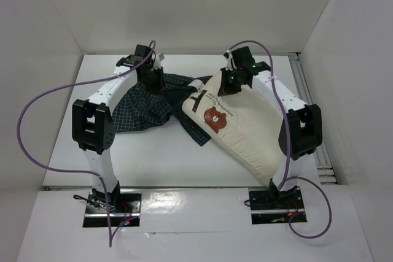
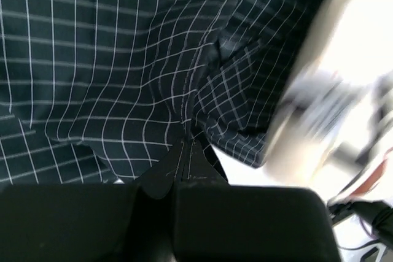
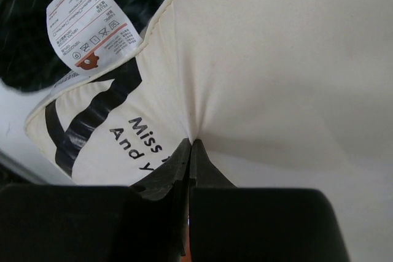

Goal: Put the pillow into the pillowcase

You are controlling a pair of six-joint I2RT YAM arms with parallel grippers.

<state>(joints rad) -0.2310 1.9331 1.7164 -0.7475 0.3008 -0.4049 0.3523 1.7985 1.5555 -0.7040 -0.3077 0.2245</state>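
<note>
The cream pillow [image 1: 242, 130] with a brown bear face lies slanted on the right, its far end over the pillowcase. The navy checked pillowcase [image 1: 150, 107] lies crumpled at centre left. My left gripper [image 1: 151, 75] is shut on a fold of the pillowcase [image 2: 123, 72], pinching it at the far edge [image 2: 187, 140]. My right gripper [image 1: 236, 81] is shut on a pinch of the pillow's cover [image 3: 276, 59] near the black lettering [image 3: 193, 142]. The pillow's white tag [image 3: 86, 19] hangs at its end.
White walls enclose the white table [image 1: 153, 157] on three sides. A metal rail [image 1: 310, 108] runs along the right edge. Purple cables [image 1: 37, 145] loop off both arms.
</note>
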